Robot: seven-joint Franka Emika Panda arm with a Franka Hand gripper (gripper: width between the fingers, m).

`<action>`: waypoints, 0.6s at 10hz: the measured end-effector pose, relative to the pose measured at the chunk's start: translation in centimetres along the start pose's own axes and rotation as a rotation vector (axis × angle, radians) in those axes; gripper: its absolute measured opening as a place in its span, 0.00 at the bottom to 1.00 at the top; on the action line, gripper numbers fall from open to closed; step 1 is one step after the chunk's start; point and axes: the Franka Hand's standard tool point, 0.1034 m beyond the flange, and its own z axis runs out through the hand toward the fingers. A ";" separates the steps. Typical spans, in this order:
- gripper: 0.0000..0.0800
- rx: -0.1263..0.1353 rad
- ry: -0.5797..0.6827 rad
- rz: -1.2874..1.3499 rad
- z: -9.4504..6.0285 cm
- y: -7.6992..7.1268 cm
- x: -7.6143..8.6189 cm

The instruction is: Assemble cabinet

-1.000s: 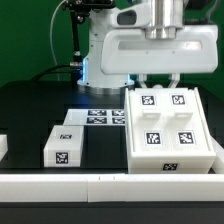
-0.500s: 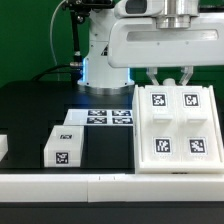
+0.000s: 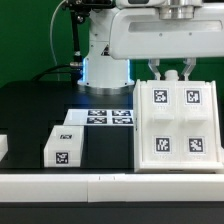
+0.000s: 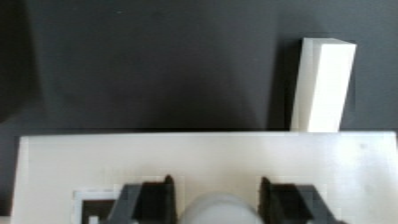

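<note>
The cabinet [image 3: 174,124] stands on the black counter [image 3: 35,115] at the exterior view's right, just beside the marker board [image 3: 110,118] and well apart from the smaller white block [image 3: 64,146] at the near left of that board. The gripper [image 3: 170,71] hangs straight above the cabinet's rear edge, its jaws drawn narrow and straddling a rounded white part there in the wrist view; they seem to grip it, though I cannot tell for certain. The cabinet's long axis runs away from the marker board's near edge toward the arm's base, so any coming move probably turns on this top-rear hold.

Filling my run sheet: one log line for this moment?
gripper: shut on cabinet back edge | cabinet: on table, four tags facing exterior camera | small white block: apart
</note>
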 end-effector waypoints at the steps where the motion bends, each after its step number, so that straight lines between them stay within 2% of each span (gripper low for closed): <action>1: 0.28 0.000 0.001 -0.001 -0.1 0.0 0.0; 3: 0.28 -0.001 0.004 0.001 -0.1 0.0 0.7; 6: 0.28 -0.003 0.036 0.034 -0.2 -0.7 3.5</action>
